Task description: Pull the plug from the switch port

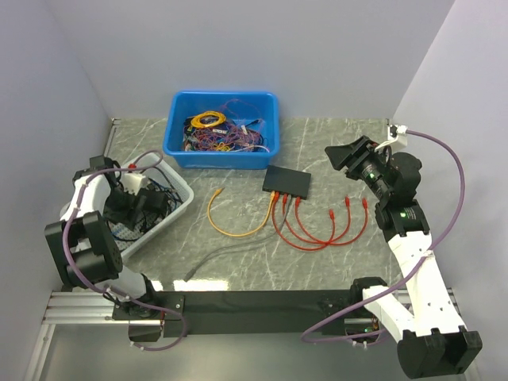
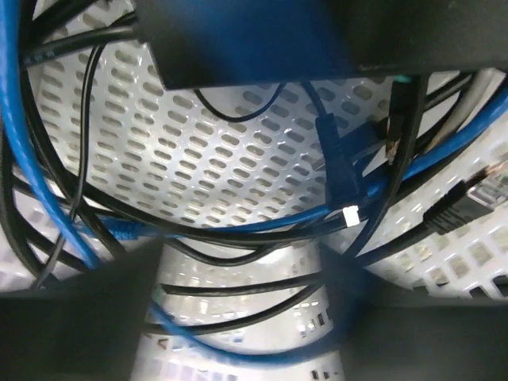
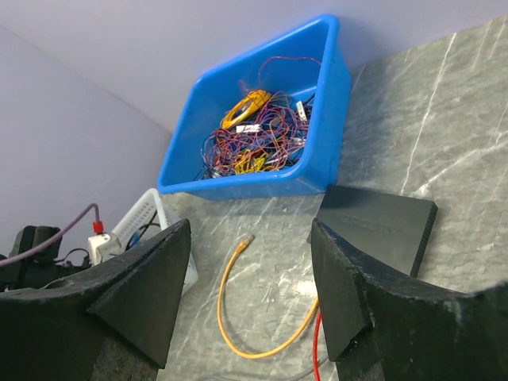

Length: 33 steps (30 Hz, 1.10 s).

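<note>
The switch [image 1: 287,182] lies flat mid-table, also in the right wrist view [image 3: 381,226]. Along its near edge, a yellow cable [image 1: 238,230] and three red cables [image 1: 317,238] are plugged in side by side; the yellow plug [image 1: 275,194] is leftmost. My right gripper [image 1: 349,155] hovers to the right of the switch, open and empty [image 3: 250,294]. My left gripper [image 1: 135,202] is down inside the white basket [image 1: 184,193], far left of the switch. Its blurred fingers stand apart [image 2: 242,317], over loose blue and black cables [image 2: 238,230], clamping nothing.
A blue bin [image 1: 222,155] of tangled wires stands behind the switch. The yellow cable's free end [image 1: 218,191] and the red cables' free ends [image 1: 348,202] lie on the marble table. A grey cable [image 1: 214,262] trails near the front edge. Walls close in left and right.
</note>
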Tool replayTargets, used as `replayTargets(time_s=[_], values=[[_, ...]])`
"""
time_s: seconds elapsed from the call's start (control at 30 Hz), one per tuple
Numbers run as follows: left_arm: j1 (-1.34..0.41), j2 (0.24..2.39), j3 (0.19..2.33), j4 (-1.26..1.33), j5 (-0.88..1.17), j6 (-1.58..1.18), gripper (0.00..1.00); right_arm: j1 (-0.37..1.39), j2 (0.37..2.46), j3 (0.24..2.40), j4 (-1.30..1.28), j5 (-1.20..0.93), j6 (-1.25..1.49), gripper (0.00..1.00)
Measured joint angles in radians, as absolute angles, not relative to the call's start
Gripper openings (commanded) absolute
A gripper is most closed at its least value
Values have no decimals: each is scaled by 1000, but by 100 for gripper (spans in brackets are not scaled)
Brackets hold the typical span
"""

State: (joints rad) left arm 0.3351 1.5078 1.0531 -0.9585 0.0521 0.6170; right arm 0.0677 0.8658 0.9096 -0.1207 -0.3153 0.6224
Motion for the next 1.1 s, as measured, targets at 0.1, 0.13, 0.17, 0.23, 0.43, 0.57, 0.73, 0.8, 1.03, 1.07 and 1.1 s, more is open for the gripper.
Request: replayTargets(time_s=[0.1, 0.13, 0.17, 0.23, 0.43, 0.57, 0.73, 0.8, 1.03, 1.07, 1.1], values=[[335, 1502, 1054, -960, 68, 628, 99, 68, 866, 907, -120, -317, 624, 69], [335, 1499, 1057, -965, 74, 634, 99, 68, 866, 904, -118, -318, 625, 69], [335, 1496, 1062, -973, 80, 638, 99, 68, 866, 900, -115, -320, 627, 69], [335, 1484, 1091, -996, 97, 650, 99, 68, 867, 894, -115, -324, 628, 69], [335, 1451, 1232, -1101, 193, 717, 99, 68, 874, 881, -110, -332, 630, 69], [334, 1443, 1265, -1129, 188, 742, 99, 68, 880, 841, -109, -341, 630, 69], [334, 1439, 1278, -1120, 129, 720, 99, 70, 892, 812, -133, -338, 626, 68], [334, 1432, 1314, -1119, 157, 719, 99, 75, 892, 794, -130, -333, 627, 67], [308, 1337, 1551, -1141, 446, 733, 99, 132, 918, 591, -50, -332, 705, 65], [303, 1335, 1576, -1140, 469, 732, 99, 142, 934, 575, -45, -331, 716, 65], [296, 1333, 1597, -1136, 493, 731, 99, 150, 950, 563, -33, -331, 726, 65]])
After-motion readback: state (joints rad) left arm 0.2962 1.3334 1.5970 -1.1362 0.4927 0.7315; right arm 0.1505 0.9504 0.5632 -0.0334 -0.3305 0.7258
